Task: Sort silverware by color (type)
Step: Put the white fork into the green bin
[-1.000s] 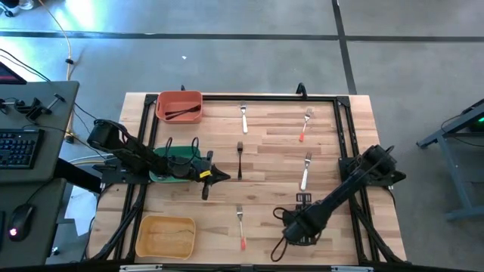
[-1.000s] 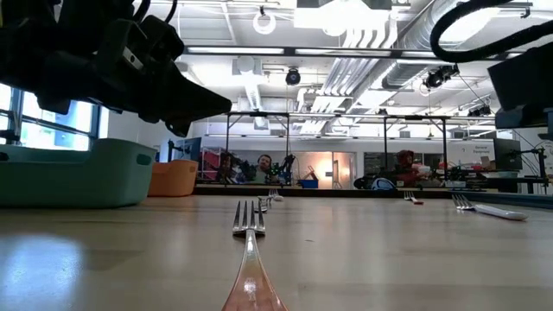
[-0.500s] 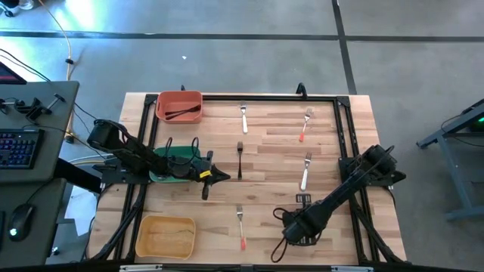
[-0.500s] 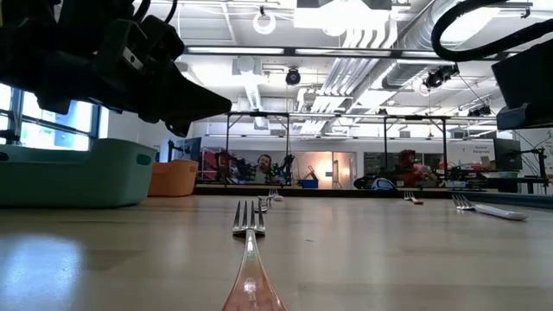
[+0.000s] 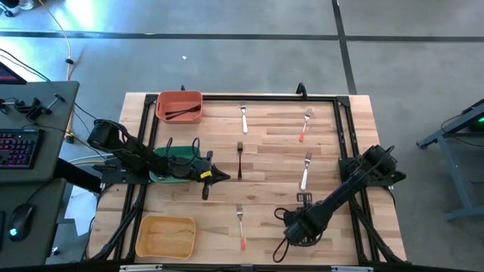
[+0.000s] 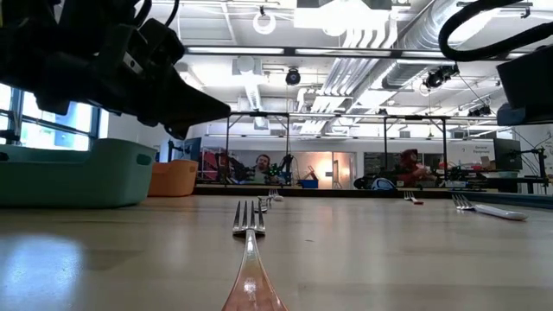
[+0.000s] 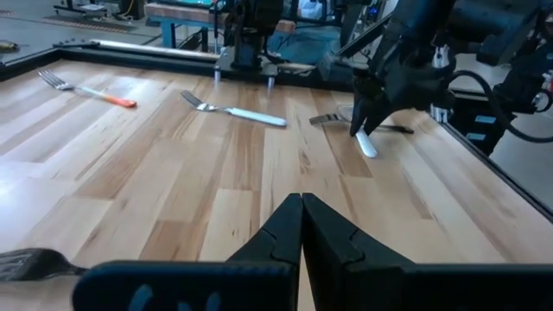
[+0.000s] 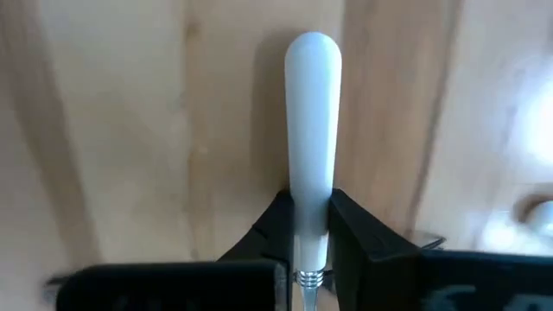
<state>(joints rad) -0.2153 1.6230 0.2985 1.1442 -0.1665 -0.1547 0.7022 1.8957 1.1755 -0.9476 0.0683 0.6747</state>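
On the left of the light wooden desk [image 5: 265, 151], nothing differs from a second ago. The left gripper [image 5: 224, 177] hangs over the desk just beside the teal rectangular bin [image 5: 168, 168], its arm reaching in low from the left edge, its jaws pressed together and empty. The red-orange bin [image 5: 179, 106] at the far left corner holds black cutlery [image 5: 181, 114], and the yellow bin [image 5: 165, 236] sits at the near left corner.

Along the middle, the black fork [image 5: 240, 156], the far white-handled fork [image 5: 244, 118] and the near orange-handled fork [image 5: 240, 227] lie as before. Further right, a second orange-handled fork [image 5: 304, 125] lies at the far side.

The one change is on the right: the right gripper [image 5: 304, 198], which stood wider a second ago, has narrowed its jaws onto the white-handled silver fork [image 5: 305, 173]. The right wrist view shows both fingers [image 8: 350, 226] touching the white handle [image 8: 312, 130] near its metal neck. The fork lies flat on the desk, and the right arm slants in from the right edge, tilted down over it.
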